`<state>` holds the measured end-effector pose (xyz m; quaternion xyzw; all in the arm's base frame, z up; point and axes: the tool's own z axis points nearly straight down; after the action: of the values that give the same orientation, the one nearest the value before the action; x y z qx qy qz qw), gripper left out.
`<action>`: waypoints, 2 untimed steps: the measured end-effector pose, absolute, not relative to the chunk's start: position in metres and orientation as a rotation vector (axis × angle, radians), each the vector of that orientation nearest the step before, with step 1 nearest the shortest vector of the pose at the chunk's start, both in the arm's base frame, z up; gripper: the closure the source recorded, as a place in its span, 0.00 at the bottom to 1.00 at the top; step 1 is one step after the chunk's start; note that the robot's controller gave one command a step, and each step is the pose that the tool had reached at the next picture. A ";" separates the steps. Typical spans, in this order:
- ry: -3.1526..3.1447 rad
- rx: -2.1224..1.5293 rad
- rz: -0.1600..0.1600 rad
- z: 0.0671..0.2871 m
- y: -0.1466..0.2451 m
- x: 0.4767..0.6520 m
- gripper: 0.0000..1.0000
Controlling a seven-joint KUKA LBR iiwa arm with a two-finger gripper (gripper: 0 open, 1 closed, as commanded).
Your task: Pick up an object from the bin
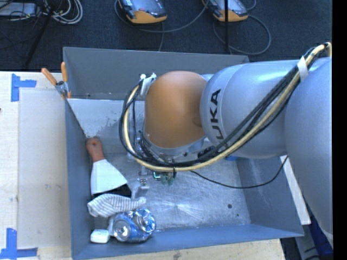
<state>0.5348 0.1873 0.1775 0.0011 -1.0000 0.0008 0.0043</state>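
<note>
Leftward in the bin (76,145) lie a brush (105,175), cloth (111,203), crushed can (133,225).

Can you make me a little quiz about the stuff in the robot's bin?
1. True or false: the crushed can lies near the lower-left corner of the bin.
2. Which thing lies right above the can, touching it? A) a white cloth B) a banana C) a red ball
3. Fill in the word: the paintbrush by the left wall has a ____ handle.

Key: 1 true; 2 A; 3 brown.
</note>
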 end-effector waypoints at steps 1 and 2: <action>-3.140 -0.003 0.000 0.181 0.186 0.537 0.00; -3.156 -0.101 0.003 0.110 0.203 0.506 0.00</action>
<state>0.5056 0.2028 0.1099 -0.0320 -0.9995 0.0011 -0.0081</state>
